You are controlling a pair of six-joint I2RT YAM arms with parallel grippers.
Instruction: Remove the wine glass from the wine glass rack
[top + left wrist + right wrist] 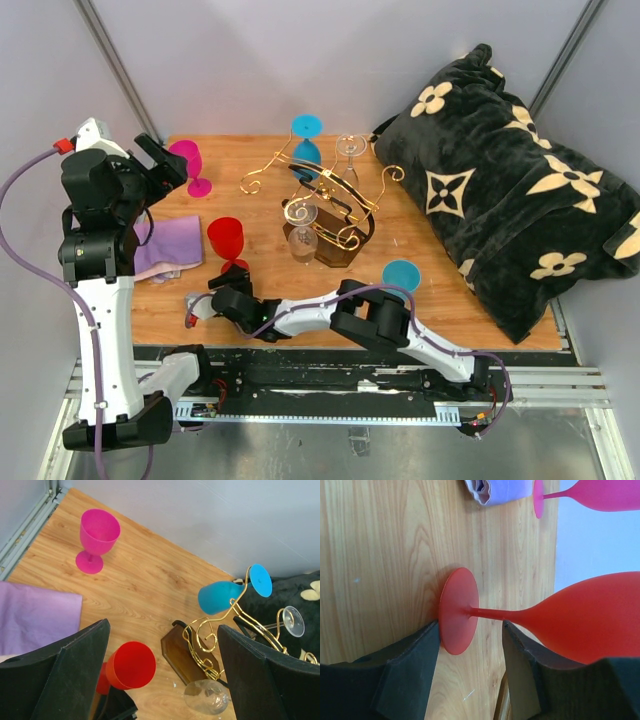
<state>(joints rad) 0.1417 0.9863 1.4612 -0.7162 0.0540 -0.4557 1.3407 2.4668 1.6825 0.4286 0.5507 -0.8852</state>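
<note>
Wooden table is carrying a pink goblet, a red goblet, a blue goblet (near the front edge), a lilac cloth, the wine glass rack, and a black blanket.

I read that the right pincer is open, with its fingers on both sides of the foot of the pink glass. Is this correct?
Not quite: it is the red glass, not the pink one. The right wrist view shows the right pincer open on both sides of that red foot. The pink glass stands farther off, untouched.
</note>
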